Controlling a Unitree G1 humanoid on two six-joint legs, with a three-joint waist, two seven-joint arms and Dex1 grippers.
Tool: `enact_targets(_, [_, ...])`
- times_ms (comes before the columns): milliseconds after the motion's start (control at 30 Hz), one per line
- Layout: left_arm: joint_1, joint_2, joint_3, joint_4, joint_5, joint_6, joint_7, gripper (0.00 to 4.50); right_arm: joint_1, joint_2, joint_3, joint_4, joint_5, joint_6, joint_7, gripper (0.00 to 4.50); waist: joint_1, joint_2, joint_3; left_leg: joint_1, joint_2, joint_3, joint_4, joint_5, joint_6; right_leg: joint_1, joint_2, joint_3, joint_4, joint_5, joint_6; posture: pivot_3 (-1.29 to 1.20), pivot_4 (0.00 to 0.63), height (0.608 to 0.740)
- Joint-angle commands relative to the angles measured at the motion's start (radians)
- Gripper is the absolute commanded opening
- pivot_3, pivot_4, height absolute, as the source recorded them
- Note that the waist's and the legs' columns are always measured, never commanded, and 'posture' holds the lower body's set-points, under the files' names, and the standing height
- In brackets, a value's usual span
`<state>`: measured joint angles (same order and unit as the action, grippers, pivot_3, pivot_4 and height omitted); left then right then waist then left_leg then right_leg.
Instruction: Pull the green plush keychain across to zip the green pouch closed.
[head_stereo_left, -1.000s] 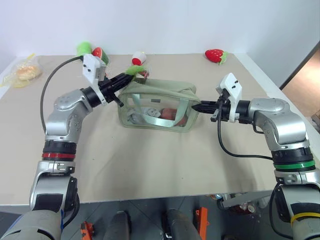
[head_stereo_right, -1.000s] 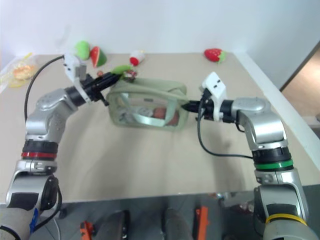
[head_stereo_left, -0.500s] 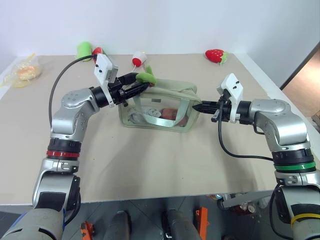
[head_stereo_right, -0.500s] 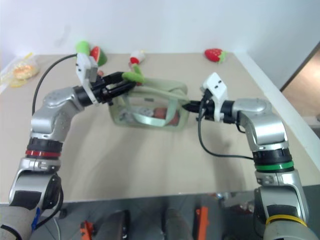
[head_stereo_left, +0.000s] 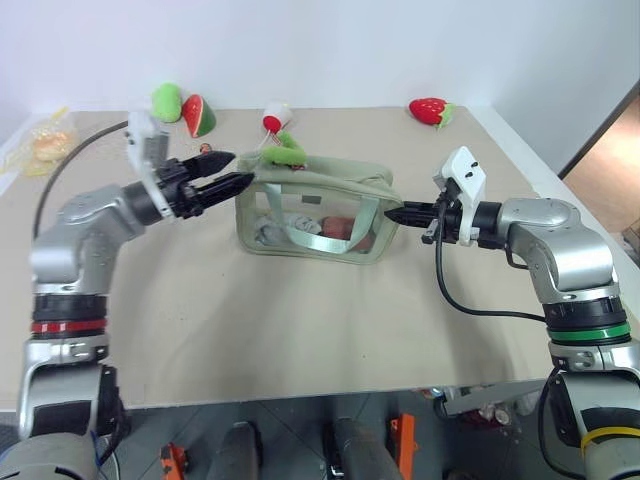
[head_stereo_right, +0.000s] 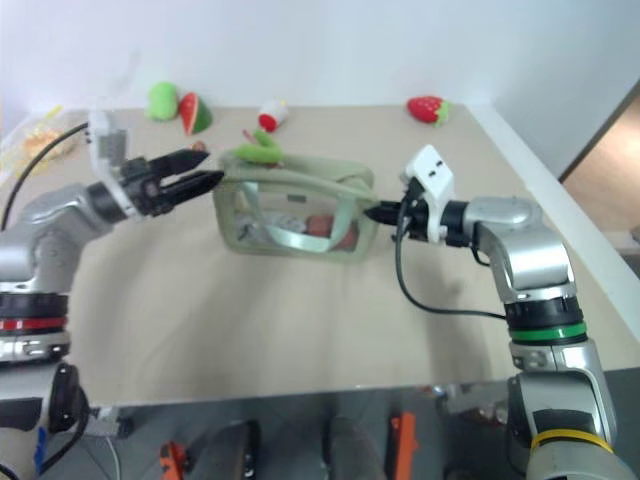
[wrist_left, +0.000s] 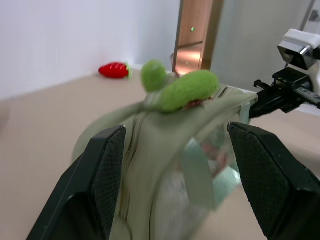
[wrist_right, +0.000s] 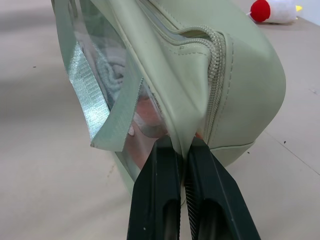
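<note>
With the green plush keychain (head_stereo_left: 285, 154) lying on the left end of the green pouch (head_stereo_left: 318, 212) on the counter (head_stereo_left: 300, 320), the left gripper (head_stereo_left: 226, 172) is hovering beside it with fingers spread and empty while the right gripper (head_stereo_left: 397, 214) is pinching the pouch's far end, so the pull seems finished and checking the zipper's closure is likely next.

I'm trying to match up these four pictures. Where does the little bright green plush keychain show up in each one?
Left eye view: green plush keychain lies on the green pouch's top, at its left end.
Right eye view: same place.
Left wrist view: centre, atop the pouch.
Right wrist view: I can't spot it.
Shared landmark: the pouch itself.
</note>
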<state>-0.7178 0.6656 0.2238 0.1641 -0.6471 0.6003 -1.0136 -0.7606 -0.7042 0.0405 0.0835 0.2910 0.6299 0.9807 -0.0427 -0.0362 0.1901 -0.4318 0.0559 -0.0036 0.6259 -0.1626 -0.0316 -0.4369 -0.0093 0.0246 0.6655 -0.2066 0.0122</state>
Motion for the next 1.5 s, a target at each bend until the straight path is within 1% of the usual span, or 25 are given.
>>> enact_targets(33, [0.040, 0.057, 0.048, -0.023, -0.030, 0.039, -0.028, 3.36, -0.011, -0.006, -0.008, -0.002, 0.002, -0.001, 0.000, 0.00, 0.001, 0.000, 0.000, 0.000, 0.000, 0.000, 0.000, 0.000, 0.000, 0.000, 0.000, 0.000, 0.000, 0.000, 0.000, 0.00, 0.150, 0.740])
enact_targets(200, [0.092, 0.063, 0.041, -0.023, -0.024, 0.044, -0.015, 3.36, -0.018, 0.000, -0.002, 0.002, 0.000, -0.002, 0.000, 0.00, 0.004, 0.000, 0.000, 0.000, 0.000, 0.000, 0.001, 0.000, 0.000, 0.000, 0.000, 0.000, 0.000, -0.001, -0.002, 0.00, 0.150, 0.740])
enact_targets(333, [0.125, 0.038, -0.061, -0.011, 0.075, 0.000, 0.010, 3.36, -0.020, 0.004, 0.005, 0.000, -0.003, -0.007, 0.005, 0.00, 0.004, 0.000, 0.000, 0.000, 0.000, 0.000, 0.000, 0.000, 0.000, 0.000, 0.000, 0.000, 0.000, -0.001, -0.001, 0.00, 0.150, 0.740])
enact_targets(400, [0.127, 0.024, -0.087, 0.000, 0.104, -0.022, 0.011, 3.36, -0.019, 0.002, 0.008, -0.003, -0.006, -0.008, 0.007, 0.00, 0.004, 0.000, 0.000, 0.000, 0.000, 0.000, 0.000, 0.000, 0.000, 0.000, 0.000, 0.000, 0.000, -0.001, -0.001, 0.00, 0.150, 0.740])
enact_targets(567, [0.076, -0.030, -0.104, 0.054, 0.135, -0.061, 0.025, 3.36, -0.016, -0.001, 0.001, -0.010, -0.003, -0.004, 0.005, 0.00, 0.004, 0.000, 0.000, 0.000, 0.000, 0.000, 0.000, 0.000, 0.000, 0.000, 0.000, 0.000, 0.000, 0.000, -0.001, 0.00, 0.150, 0.740])
enact_targets(667, [0.020, -0.063, -0.120, 0.107, 0.170, -0.097, 0.044, 3.36, -0.008, 0.000, 0.001, -0.016, -0.003, -0.005, 0.003, 0.00, 0.004, 0.000, 0.000, 0.000, 0.000, 0.000, 0.000, 0.000, 0.000, 0.000, 0.000, 0.000, 0.000, 0.000, -0.001, 0.00, 0.150, 0.740])
enact_targets(733, [-0.024, -0.082, -0.113, 0.131, 0.169, -0.103, 0.050, 3.36, -0.005, 0.000, 0.000, -0.020, -0.003, -0.003, 0.000, 0.00, 0.004, 0.000, 0.000, 0.000, 0.000, 0.000, 0.001, 0.000, 0.000, 0.000, 0.000, 0.000, 0.000, 0.000, -0.001, 0.00, 0.150, 0.740])
enact_targets(867, [-0.062, -0.094, -0.086, 0.136, 0.141, -0.087, 0.045, 3.36, 0.000, -0.004, -0.004, -0.027, -0.002, 0.001, -0.005, 0.00, 0.003, 0.000, 0.000, -0.001, 0.000, 0.000, 0.001, 0.000, 0.000, 0.000, 0.000, 0.000, 0.000, 0.000, 0.000, 0.00, 0.150, 0.740])
enact_targets(1000, [-0.063, -0.099, -0.091, 0.134, 0.149, -0.087, 0.051, 3.36, 0.005, -0.008, -0.009, -0.029, -0.001, 0.002, -0.007, 0.00, 0.002, 0.000, 0.000, 0.000, 0.000, 0.000, -0.001, 0.000, 0.000, 0.000, 0.001, 0.000, 0.000, 0.000, 0.000, 0.00, 0.150, 0.740])
enact_targets(1067, [-0.064, -0.107, -0.091, 0.157, 0.161, -0.095, 0.064, 2.84, 0.005, -0.008, -0.009, -0.029, -0.001, 0.003, -0.008, 0.00, 0.002, 0.000, 0.000, 0.000, 0.000, 0.000, 0.000, 0.000, 0.000, 0.000, 0.001, 0.000, 0.000, 0.000, 0.000, 0.00, 0.150, 0.740])
enact_targets(1133, [-0.062, -0.112, -0.093, 0.170, 0.168, -0.106, 0.064, 2.17, 0.005, -0.007, -0.009, -0.029, -0.001, 0.003, -0.009, 0.00, 0.002, 0.000, 0.000, 0.000, 0.000, 0.000, 0.000, 0.000, 0.000, 0.000, 0.001, 0.001, 0.000, 0.000, 0.000, 0.00, 0.150, 0.740])
enact_targets(1333, [-0.040, -0.115, -0.084, 0.125, 0.132, -0.089, 0.021, 0.07, 0.001, -0.006, -0.007, -0.022, -0.003, 0.000, -0.010, 0.00, 0.003, 0.000, 0.000, 0.000, 0.000, 0.000, 0.001, 0.000, 0.000, 0.000, 0.001, 0.001, 0.000, 0.000, 0.000, 0.00, 0.150, 0.740])
enact_targets(1500, [-0.036, -0.115, -0.083, 0.120, 0.129, -0.058, 0.030, 0.02, 0.000, -0.007, -0.006, -0.020, -0.004, -0.001, -0.008, 0.00, 0.003, 0.000, 0.000, 0.000, 0.000, 0.000, 0.001, 0.000, 0.000, 0.000, 0.001, 0.001, 0.000, 0.000, 0.000, 0.00, 0.150, 0.740])
